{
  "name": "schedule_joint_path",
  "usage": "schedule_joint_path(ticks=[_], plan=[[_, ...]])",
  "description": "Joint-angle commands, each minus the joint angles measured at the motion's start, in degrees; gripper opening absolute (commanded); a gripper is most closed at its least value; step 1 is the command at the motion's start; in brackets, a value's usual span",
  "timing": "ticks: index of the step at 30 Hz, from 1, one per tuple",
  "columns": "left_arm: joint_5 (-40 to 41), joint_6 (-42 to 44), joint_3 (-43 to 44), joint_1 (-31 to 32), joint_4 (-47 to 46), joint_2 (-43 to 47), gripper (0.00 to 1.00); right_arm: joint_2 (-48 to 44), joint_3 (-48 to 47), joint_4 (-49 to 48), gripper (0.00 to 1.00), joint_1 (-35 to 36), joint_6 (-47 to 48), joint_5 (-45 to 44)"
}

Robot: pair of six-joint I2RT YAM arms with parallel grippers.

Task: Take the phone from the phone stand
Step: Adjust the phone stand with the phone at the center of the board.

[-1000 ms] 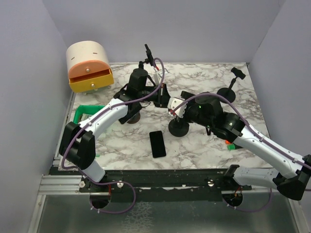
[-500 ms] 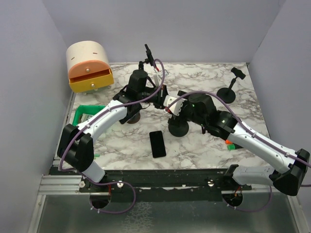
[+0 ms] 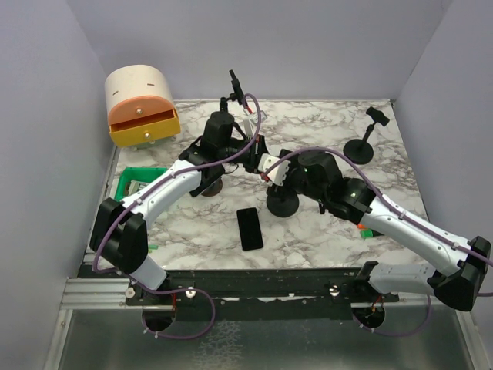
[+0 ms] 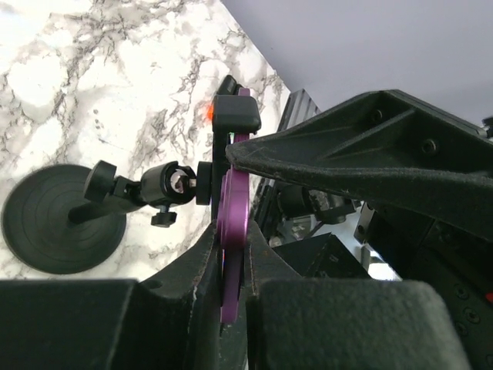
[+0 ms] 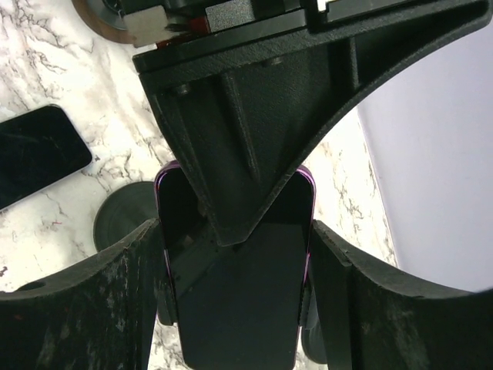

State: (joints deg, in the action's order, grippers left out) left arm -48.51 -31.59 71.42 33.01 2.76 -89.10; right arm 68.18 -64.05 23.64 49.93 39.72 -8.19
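Though my left gripper [image 4: 233, 248] pinches the purple phone [image 4: 232, 202] edgewise between its fingers, the phone sits clamped in the phone stand [image 4: 55, 225]. My right gripper [image 5: 235, 258] straddles it, grip unclear. Pulling it free remains.

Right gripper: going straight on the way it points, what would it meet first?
The purple-cased phone, sitting between its fingers; just beyond, probably the left gripper pinching it.
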Motion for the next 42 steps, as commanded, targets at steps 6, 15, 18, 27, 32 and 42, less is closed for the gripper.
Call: schedule_joint_path(ticks=[6,15,18,27,32,42], plan=[[3.69,-1.08,-1.39,0.82,-4.65,5.42,0.72,-1.71,1.69,-1.91,0.25,-0.05,-0.57,-2.56],[30.03,-0.61,-6.41,-0.26,-8.26,15.12,0.99,-3.04,2.81,-3.74,0.21,-0.05,-6.51,-3.26],[41.08,-1.41,-11.61,-0.93,-11.65,20.12,0.99,-3.14,2.81,-5.3,0.17,-0.06,-12.7,-5.85],[51.98,-5.48,-28.78,-1.02,-25.85,30.19,0.99,-3.16,1.5,-9.02,0.0,-0.02,-40.91,-13.9],[39.72,-2.57,-30.11,-1.03,-27.57,28.43,0.99,-2.93,1.21,-7.86,0.0,-0.03,-55.96,-19.21],[25.97,2.44,-30.13,3.7,-27.35,21.55,0.76,-1.98,1.0,-5.4,0.0,-0.06,-70.19,-29.6]])
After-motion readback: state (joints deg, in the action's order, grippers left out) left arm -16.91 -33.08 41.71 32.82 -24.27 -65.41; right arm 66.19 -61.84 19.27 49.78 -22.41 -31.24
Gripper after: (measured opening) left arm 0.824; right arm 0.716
